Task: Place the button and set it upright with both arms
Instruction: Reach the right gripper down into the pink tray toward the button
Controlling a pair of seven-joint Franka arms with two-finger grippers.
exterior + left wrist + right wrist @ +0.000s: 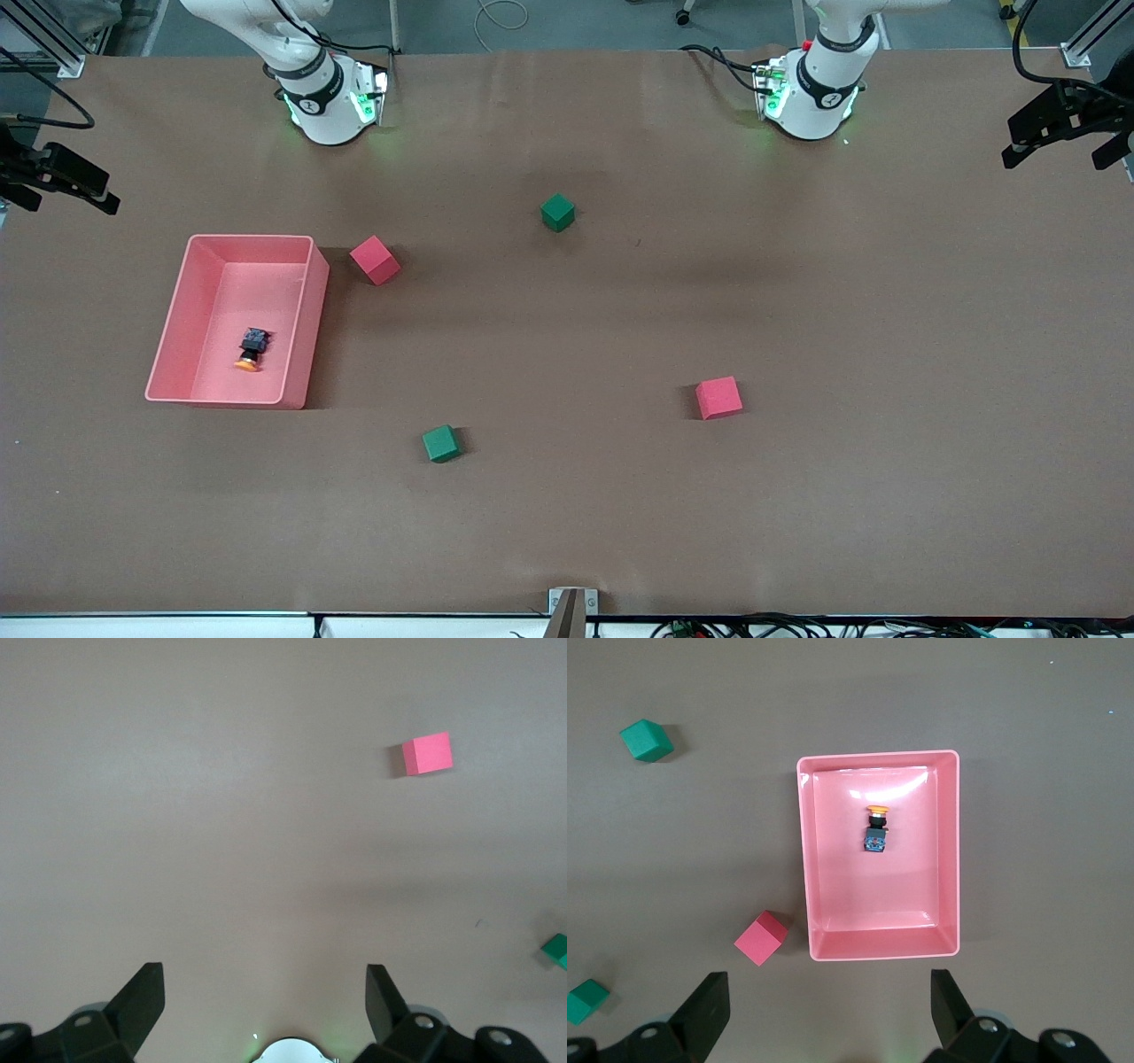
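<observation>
The button (251, 349) lies on its side on the floor of a pink bin (309, 301), its orange cap pointing toward the front camera. It also shows in the right wrist view (876, 829), inside the bin (877, 948). My right gripper (828, 983) is open and empty, high over the table beside the bin on the side of its own base. My left gripper (266, 979) is open and empty, high over bare table near its own base. Both hands show in the front view, and the two arms' bases.
A red cube (375, 260) sits close to the bin's corner. A green cube (557, 213) lies mid-table nearer the bases. A second red cube (718, 397) and a second green cube (440, 443) lie nearer the front camera. My black grippers hang over both table ends.
</observation>
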